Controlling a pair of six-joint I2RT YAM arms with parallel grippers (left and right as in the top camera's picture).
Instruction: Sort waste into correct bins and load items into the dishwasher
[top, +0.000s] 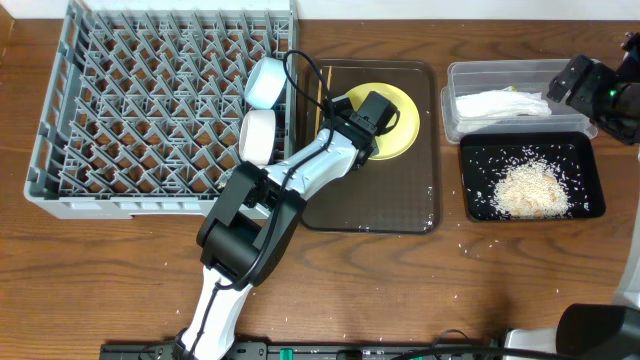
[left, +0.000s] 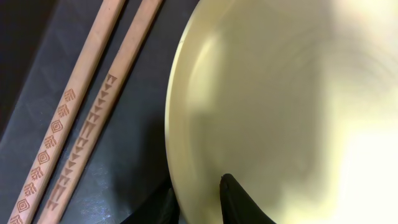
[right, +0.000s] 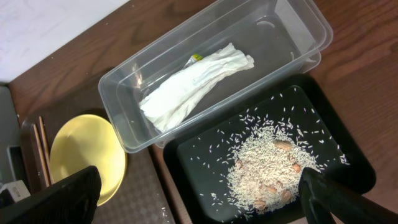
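The yellow plate (top: 405, 125) lies on the brown tray (top: 400, 200) beside the wooden chopsticks (top: 322, 90). My left gripper (top: 352, 128) is at the plate's left rim. In the left wrist view its fingers (left: 199, 199) close on either side of the rim of the plate (left: 261, 93), with the chopsticks (left: 87, 112) alongside. My right gripper (right: 199, 205) is wide open and empty above the clear tub. The clear tub (right: 298, 25) holds the white napkin (right: 199, 81) and a yellow-green wrapper (right: 196, 58). The white cup is out of view.
The grey dish rack (top: 150, 100) fills the left side. A light blue bowl (top: 265, 82) and a white bowl (top: 258, 135) stand at its right edge. The rice grains (top: 465, 240) lie in the black tray.
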